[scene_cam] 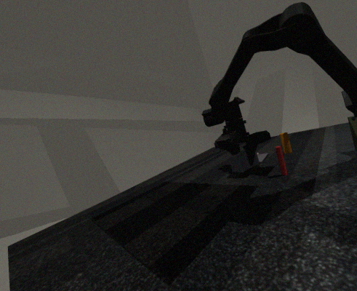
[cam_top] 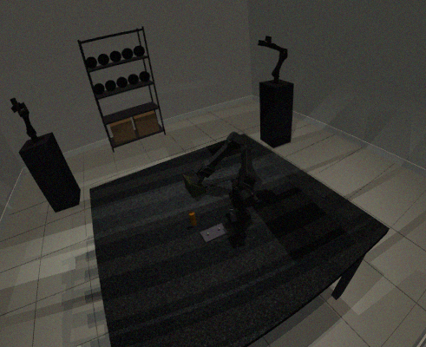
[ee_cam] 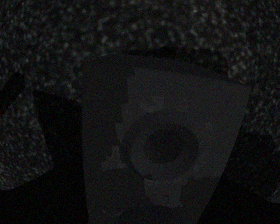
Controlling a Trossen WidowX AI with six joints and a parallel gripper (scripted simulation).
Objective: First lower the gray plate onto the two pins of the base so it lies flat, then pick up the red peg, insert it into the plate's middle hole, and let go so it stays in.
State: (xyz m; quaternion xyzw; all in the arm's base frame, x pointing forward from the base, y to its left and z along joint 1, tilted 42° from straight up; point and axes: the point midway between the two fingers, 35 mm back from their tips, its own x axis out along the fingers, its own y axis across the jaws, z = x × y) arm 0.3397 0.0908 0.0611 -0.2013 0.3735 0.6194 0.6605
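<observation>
The gray plate (ee_cam: 200, 95), dark with a round hole in view, fills much of the wrist view. My gripper (ee_cam: 141, 153) (scene_cam: 243, 160) is shut on the plate, with one dark finger on each side of it. In the top view the gripper and plate are too dark to separate. The pale base (cam_top: 213, 237) (scene_cam: 262, 156) lies flat beside the gripper, with its two pins upright and bare. The red peg (scene_cam: 281, 161) stands nearly upright on the table, apart from the gripper. How high the plate sits above the table is hidden in shadow.
An orange block (cam_top: 193, 219) (scene_cam: 286, 143) stands beside the base, behind the red peg in the exterior view. The arm's own base stands farther back on the dark table (cam_top: 154, 279). Dark shadow bands cross the table. A shelf rack and two pedestals with arms stand beyond it.
</observation>
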